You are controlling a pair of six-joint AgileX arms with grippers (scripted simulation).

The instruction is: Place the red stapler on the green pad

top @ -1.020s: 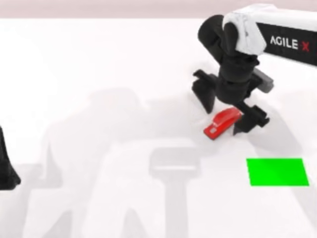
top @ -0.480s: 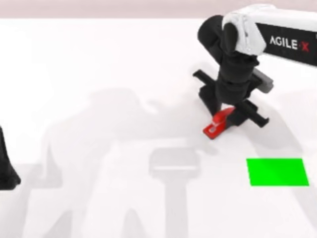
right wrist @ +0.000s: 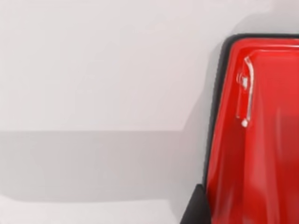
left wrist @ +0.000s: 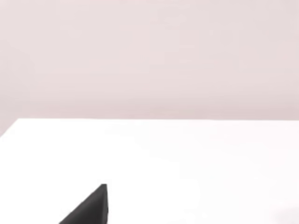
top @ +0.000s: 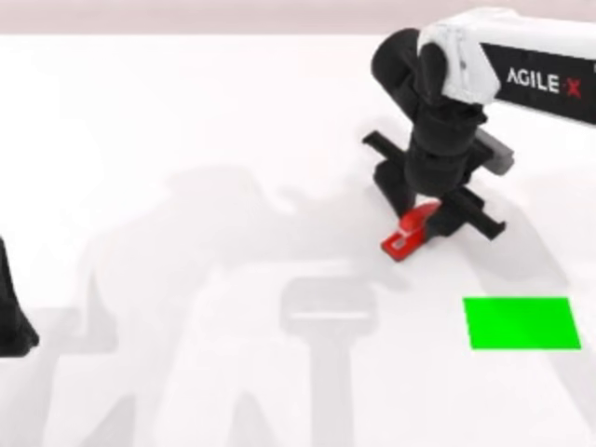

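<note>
Right gripper [top: 421, 216] clamps the red stapler [top: 408, 232] near the table's [top: 186, 121] right rear, not yet lifted, long axis diagonal, its free end toward front-left. Green pad [top: 521, 323] lies apart toward the front right edge, bare surface between. Left arm [top: 13, 312] sits parked at the left edge.

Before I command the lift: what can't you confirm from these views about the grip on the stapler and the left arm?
- Right gripper contact: in the top view the wrist covers the rear of the red stapler, so how the jaws meet it is hidden.
- Right wrist view: the stapler is cut off by the frame edge.
- Left gripper: cut off at the top view's left edge; its state is unreadable.
- Green pad: fully visible, unoccupied.
</note>
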